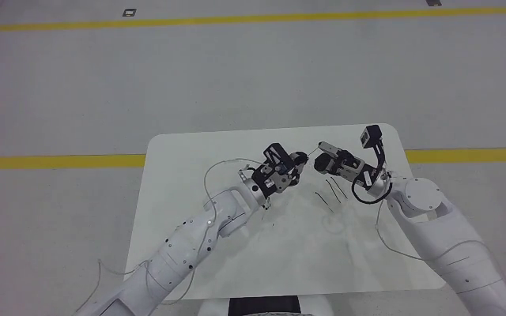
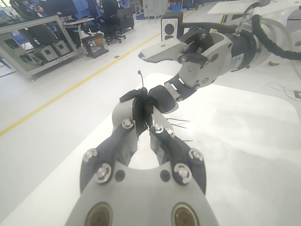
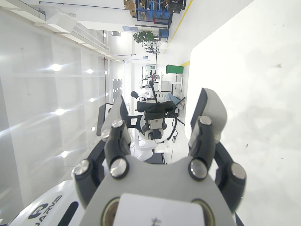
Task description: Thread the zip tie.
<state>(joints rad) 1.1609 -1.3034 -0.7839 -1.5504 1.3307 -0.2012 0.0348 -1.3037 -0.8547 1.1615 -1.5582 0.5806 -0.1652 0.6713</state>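
Observation:
A thin black zip tie (image 2: 141, 81) stands up out of my left gripper (image 2: 144, 97), which is shut on it well below its small head. Near the back middle of the table, that left gripper (image 1: 295, 164) sits tip to tip with my right gripper (image 1: 319, 159). The right gripper (image 3: 162, 96) is open, its two fingers spread wide on either side of the zip tie (image 3: 152, 90) without touching it. Seen from the left wrist, one right finger (image 2: 155, 54) hangs above the tie and the other (image 2: 164, 99) lies beside my left fingertips.
Several spare black zip ties (image 1: 332, 192) lie flat on the white table (image 1: 237, 261), just below the right gripper; they are also in the left wrist view (image 2: 178, 123). A thin pale cable (image 1: 385, 237) loops over the table's right side.

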